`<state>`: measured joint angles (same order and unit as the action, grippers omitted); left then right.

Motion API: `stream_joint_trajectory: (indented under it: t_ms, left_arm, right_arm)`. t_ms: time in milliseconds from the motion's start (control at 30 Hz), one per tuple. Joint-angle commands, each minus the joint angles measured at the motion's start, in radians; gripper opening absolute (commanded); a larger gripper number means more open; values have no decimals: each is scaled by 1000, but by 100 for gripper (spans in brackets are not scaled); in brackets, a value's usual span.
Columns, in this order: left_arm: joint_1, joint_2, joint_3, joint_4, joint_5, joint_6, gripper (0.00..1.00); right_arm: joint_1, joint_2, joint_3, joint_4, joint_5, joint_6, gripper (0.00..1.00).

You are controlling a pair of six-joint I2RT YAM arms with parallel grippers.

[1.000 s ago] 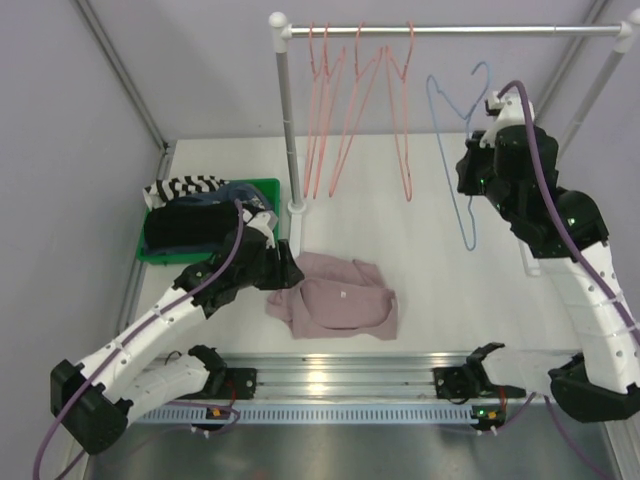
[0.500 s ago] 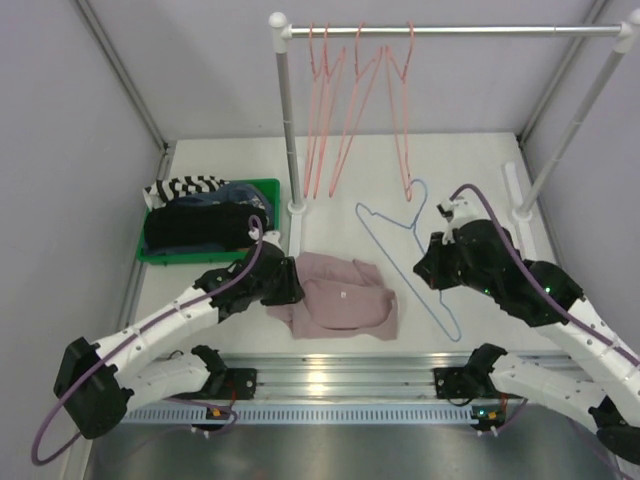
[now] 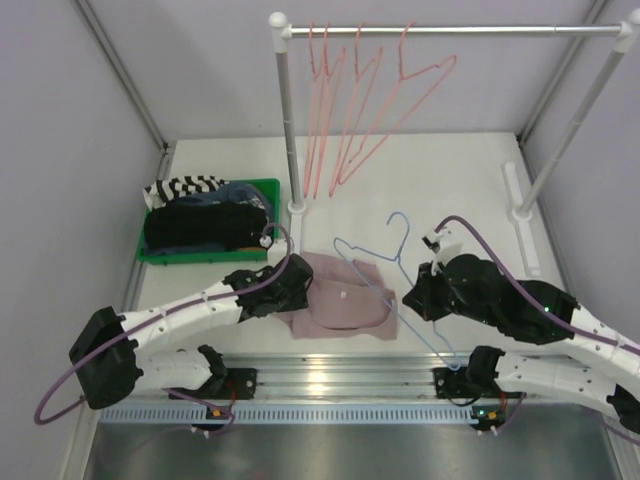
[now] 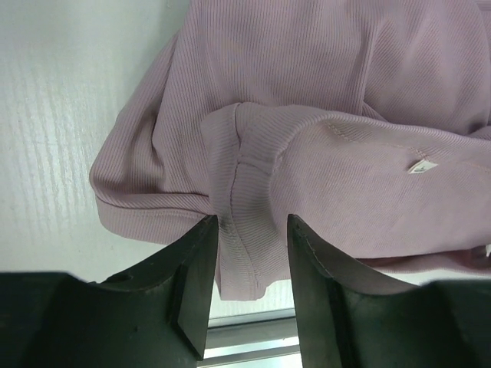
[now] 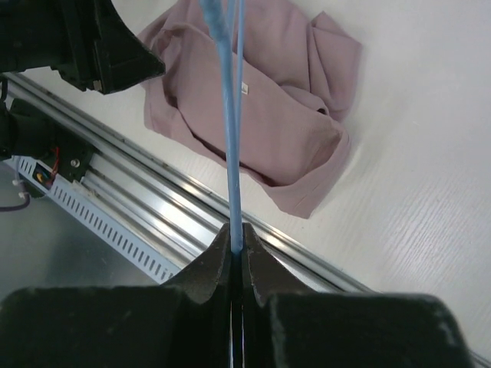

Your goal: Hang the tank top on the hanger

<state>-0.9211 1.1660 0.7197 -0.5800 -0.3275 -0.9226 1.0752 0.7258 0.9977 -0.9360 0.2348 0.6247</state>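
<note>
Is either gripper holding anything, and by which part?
Right gripper pinches the hanger by its wire, jaws shut. Left gripper straddles a folded edge of the tank top, jaws apart, not yet clamped.

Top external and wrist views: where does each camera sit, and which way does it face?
Top external: high behind the arms, looking down over table and rack; both arms show.
Left wrist: on the left arm, looking down at the tank top; left hand straddles a fold.
Right wrist: on the right arm, looking along the hanger clamped in the right hand.
Shared: all see the tank top.
</note>
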Motion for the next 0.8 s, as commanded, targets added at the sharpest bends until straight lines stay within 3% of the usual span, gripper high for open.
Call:
stream_joint_trajectory:
  t_ms: [0,367,500,567,767]
  left_arm:
    - [-19,33,55,-17,-88,-58,46]
    - [-25,66,73,-61,-93,-65,30]
    - [-25,57,72,-83,-84,-61,20]
    - [-27,37,66,-92,-81,-56,9]
    - [-25,-26,46,-95,-59,-26,7]
  right_arm:
    - [32,-32,-25,9,6,26,0]
    - [58,-66,-87,20,-133,-8,0]
    - [58,-68,-102,28,-195,-25,0]
    - [63,-68,-122,55,-227,-34,0]
    - [87,-26,-157,117,-284,-65,0]
